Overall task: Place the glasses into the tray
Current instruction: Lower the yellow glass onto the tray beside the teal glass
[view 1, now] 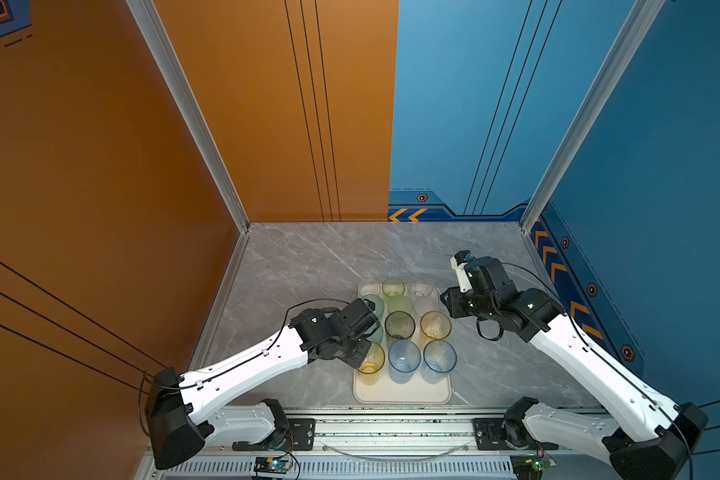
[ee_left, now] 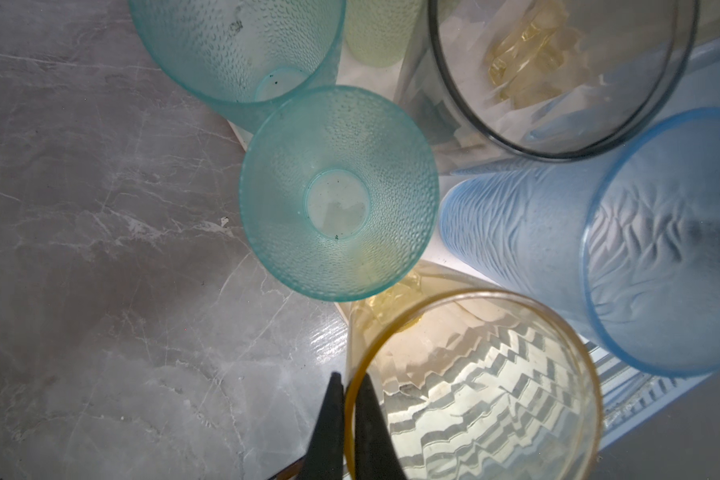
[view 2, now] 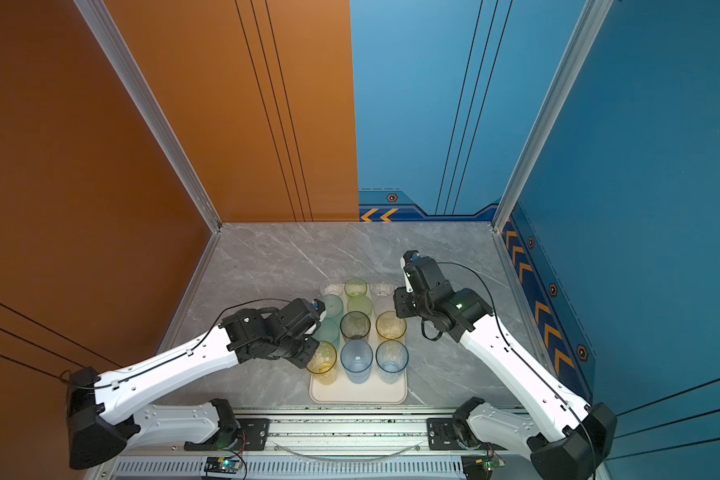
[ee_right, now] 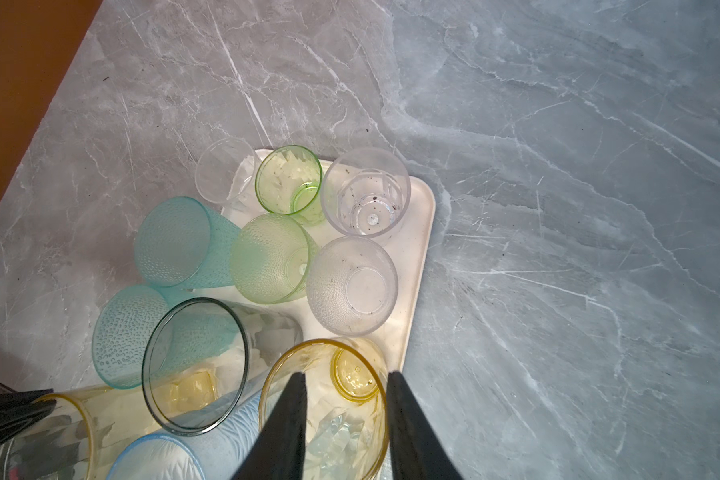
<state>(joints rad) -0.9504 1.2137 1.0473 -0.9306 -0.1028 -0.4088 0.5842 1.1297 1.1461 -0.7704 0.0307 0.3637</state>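
Gripping the rim of the yellow glass (ee_left: 495, 415) at the tray's (view 1: 402, 397) near left corner with the left gripper (ee_left: 350, 376) clamped shut, hovering above and beside a second yellow glass (view 1: 435, 326) by the tray's right edge with the right gripper (ee_right: 346, 374) parted, amid other glasses (view 1: 404, 359) upright on the tray.

Packed glasses (view 1: 400, 325) crowd the tray (view 1: 402, 395) — open tabletop (view 1: 329, 257) around.
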